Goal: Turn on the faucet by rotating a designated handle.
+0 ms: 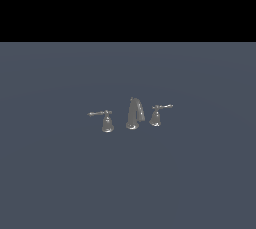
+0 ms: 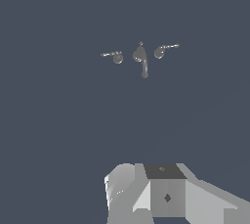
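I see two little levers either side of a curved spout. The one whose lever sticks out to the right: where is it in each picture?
Exterior view: the handle stands right of centre, at the exterior view's right of the arched spout.
Wrist view: the handle shows small and far off, beside the spout, well clear of the gripper.
Shared landmark: the spout, standing between the two handles.

Surface (image 1: 55, 183): I see a flat, plain slate-blue plane, uniform in tone, filling the lower part of my exterior view.
Surface in wrist view (image 2: 53, 120): the same slate-blue, unmarked.
Background (image 1: 128, 5): I see a solid black band above the surface's far edge.
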Robot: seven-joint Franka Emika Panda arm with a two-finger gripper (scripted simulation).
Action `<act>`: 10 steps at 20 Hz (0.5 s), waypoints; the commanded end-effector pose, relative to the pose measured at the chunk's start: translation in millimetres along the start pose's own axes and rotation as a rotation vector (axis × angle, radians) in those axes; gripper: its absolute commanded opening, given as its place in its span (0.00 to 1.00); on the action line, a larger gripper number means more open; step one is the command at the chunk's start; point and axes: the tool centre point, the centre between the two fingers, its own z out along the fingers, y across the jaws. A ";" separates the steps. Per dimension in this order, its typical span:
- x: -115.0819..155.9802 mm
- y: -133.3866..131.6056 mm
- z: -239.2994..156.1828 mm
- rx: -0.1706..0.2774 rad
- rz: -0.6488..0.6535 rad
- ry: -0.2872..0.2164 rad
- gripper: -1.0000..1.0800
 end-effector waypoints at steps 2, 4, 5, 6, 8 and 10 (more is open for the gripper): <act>0.1 0.0 0.2 0.000 0.001 0.000 0.00; 1.4 -0.3 1.7 0.000 0.006 0.000 0.00; 2.4 -0.6 3.0 0.000 0.011 0.000 0.00; 3.8 -0.9 4.8 0.000 0.017 0.000 0.00; 7.5 -1.8 9.3 0.000 0.033 0.000 0.00; 12.4 -2.8 15.4 0.000 0.054 0.000 0.00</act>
